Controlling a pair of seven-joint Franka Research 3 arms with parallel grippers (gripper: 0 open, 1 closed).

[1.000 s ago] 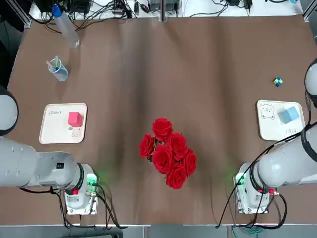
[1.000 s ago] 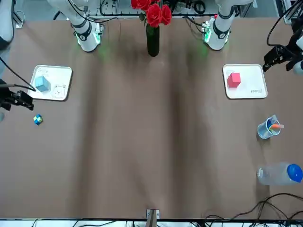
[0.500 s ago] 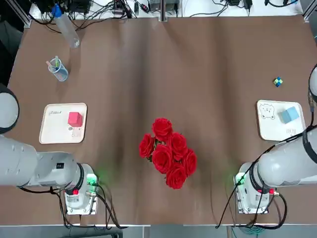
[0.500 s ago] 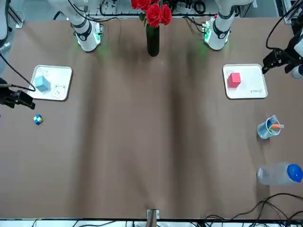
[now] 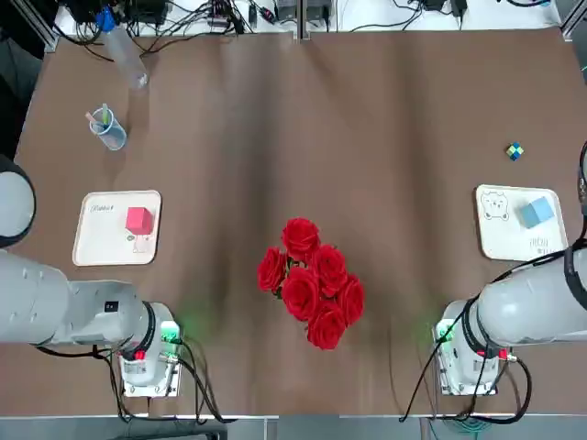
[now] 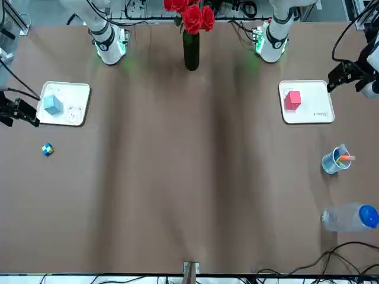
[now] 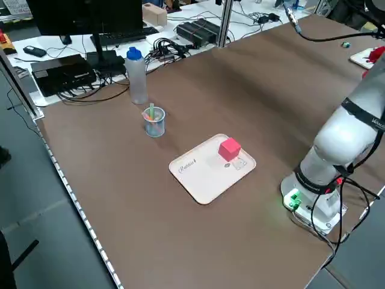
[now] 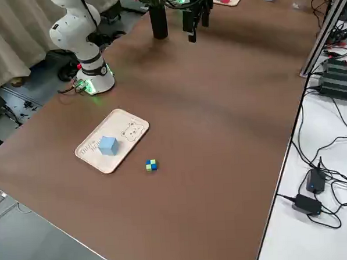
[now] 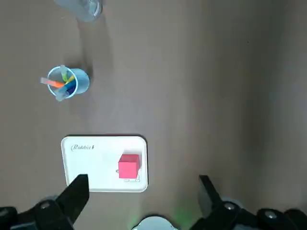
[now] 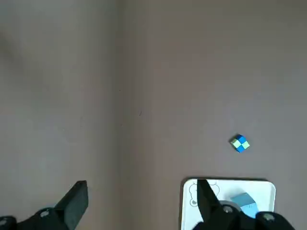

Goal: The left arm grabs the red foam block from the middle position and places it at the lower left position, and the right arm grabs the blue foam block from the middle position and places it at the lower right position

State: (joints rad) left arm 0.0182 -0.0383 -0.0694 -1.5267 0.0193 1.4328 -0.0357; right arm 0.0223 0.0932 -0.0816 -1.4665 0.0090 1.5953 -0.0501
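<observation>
The red foam block (image 5: 139, 220) lies on a white tray (image 5: 101, 243) at the table's left side, near the left arm's base. The blue foam block (image 5: 537, 213) lies on a second white tray (image 5: 504, 243) at the right side. My left gripper (image 6: 336, 77) hangs beside the red block's tray, off its outer edge; its wrist view shows it open and high above the red block (image 9: 128, 167). My right gripper (image 6: 25, 115) hovers off the outer edge of the blue block's tray, open and empty, with the blue block (image 10: 243, 203) partly behind one finger.
A vase of red roses (image 5: 310, 293) stands between the two arm bases. A blue cup of pens (image 5: 107, 128) and a standing plastic bottle (image 5: 122, 50) are at the far left. A small chequered cube (image 5: 515, 152) sits beyond the right tray. Cables run along the far edge.
The right gripper has drawn back toward the robot's side along the blue block's tray. The left gripper stayed still. Both blocks stayed on their trays.
</observation>
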